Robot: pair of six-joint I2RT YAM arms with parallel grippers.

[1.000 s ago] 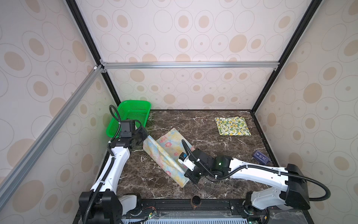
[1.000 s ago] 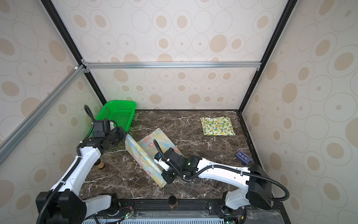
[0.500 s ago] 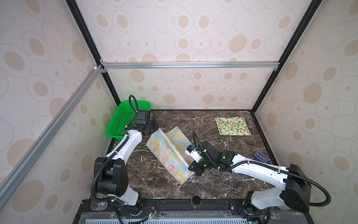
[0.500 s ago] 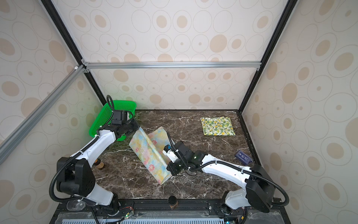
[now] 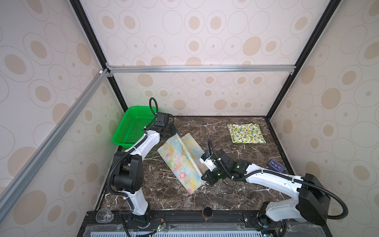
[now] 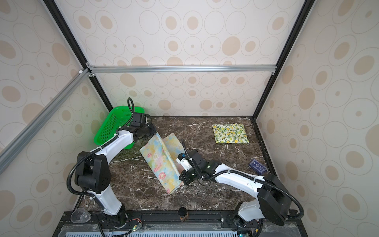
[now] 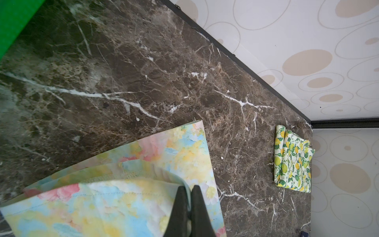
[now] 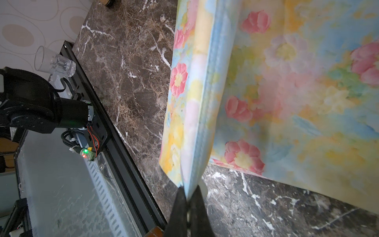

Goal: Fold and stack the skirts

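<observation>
Clear cup (image 5: 104, 215) lies off the tabletop (image 5: 235, 197) at 7 o'clock, on the front rail. Green mesh basket (image 5: 131, 127) sits in the 10 o'clock corner. Left gripper (image 5: 175, 134) is just beside the basket's 4 o'clock side, jaws pressed together, pinching the far end of the pastel floral skirt (image 5: 180, 164). That skirt is left of centre, stretched along an 11-to-5 o'clock line and held up by one edge, cloth sloping down on the left side only, over a lower layer lying flat on the right. Right gripper (image 5: 203, 179) is at the 5 o'clock end, jaws pressed together on the folded edge; the right wrist view shows layers caught between them. Lemon skirt (image 5: 246, 133) lies folded flat at 1 o'clock near the back wall, well apart from both grippers. Small dark blue box (image 5: 276, 165) sits at 3 o'clock by the side edge.
</observation>
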